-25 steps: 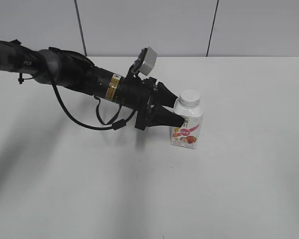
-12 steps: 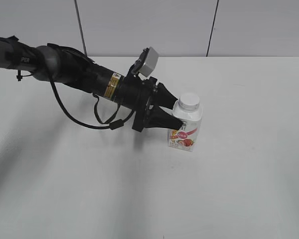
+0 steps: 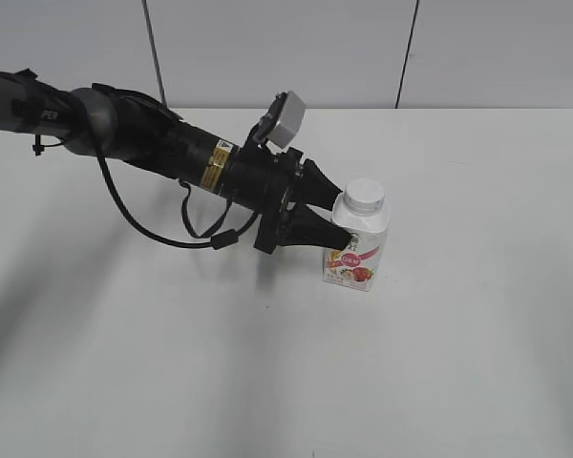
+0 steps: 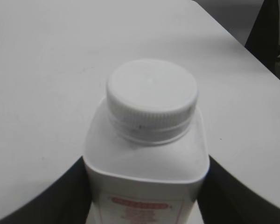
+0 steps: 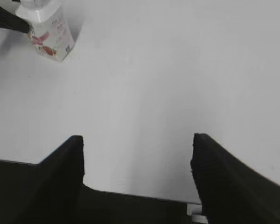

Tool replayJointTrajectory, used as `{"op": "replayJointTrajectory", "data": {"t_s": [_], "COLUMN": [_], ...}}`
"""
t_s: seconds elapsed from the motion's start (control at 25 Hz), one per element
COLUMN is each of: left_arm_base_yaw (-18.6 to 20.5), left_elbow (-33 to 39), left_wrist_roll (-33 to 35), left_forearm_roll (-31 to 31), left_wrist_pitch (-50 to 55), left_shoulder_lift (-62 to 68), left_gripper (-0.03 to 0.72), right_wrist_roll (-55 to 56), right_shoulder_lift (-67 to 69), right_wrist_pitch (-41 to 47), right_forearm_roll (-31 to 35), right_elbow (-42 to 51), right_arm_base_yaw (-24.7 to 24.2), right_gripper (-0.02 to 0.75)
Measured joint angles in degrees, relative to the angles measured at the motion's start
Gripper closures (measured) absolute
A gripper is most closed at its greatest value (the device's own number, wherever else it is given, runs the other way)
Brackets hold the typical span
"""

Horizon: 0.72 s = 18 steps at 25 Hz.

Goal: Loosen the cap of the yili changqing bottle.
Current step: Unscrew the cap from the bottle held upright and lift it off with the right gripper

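Observation:
The yili changqing bottle (image 3: 356, 256) stands on the white table, white with a red-pink fruit label. Its white screw cap (image 3: 365, 196) sits on the neck. My left gripper (image 3: 342, 220) reaches in from the left and is shut on the bottle's body just under the shoulders. In the left wrist view the cap (image 4: 151, 93) and the bottle (image 4: 147, 161) fill the frame, with a black finger pressed to each side (image 4: 147, 198). My right gripper (image 5: 137, 154) is open and empty, far from the bottle (image 5: 51, 35), and out of the exterior view.
The white table (image 3: 439, 363) spreads around the bottle. A grey panelled wall (image 3: 286, 48) rises behind the table's far edge. The left arm and its looped cable (image 3: 172, 229) lie across the left half.
The left arm and the bottle have barely moved in the exterior view. The fingers stay closed on the bottle's body.

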Motion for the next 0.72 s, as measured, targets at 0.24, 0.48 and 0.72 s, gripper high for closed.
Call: {"op": "replayJointTrajectory", "data": {"t_s": [0.24, 0.48, 0.72], "left_arm_base_yaw": [0.00, 0.00, 0.00], "left_elbow": [0.00, 0.00, 0.00], "left_wrist_roll": [0.00, 0.00, 0.00], "left_forearm_roll": [0.00, 0.00, 0.00], "left_wrist_pitch": [0.00, -0.17, -0.17], "left_shoulder_lift": [0.00, 0.00, 0.00], "left_gripper": [0.273, 0.273, 0.273], "right_wrist_roll": [-2.04, -3.66, -8.49], "right_shoulder_lift": [25.73, 48.25, 64.59], "right_wrist_pitch": [-6.04, -10.33, -5.40], "right_forearm_roll": [-0.19, -0.15, 0.57], "right_elbow": [-7.15, -15.16, -26.83], "right_arm_base_yaw": [0.00, -0.06, 0.32], "right_gripper": [0.202, 0.285, 0.319]}}
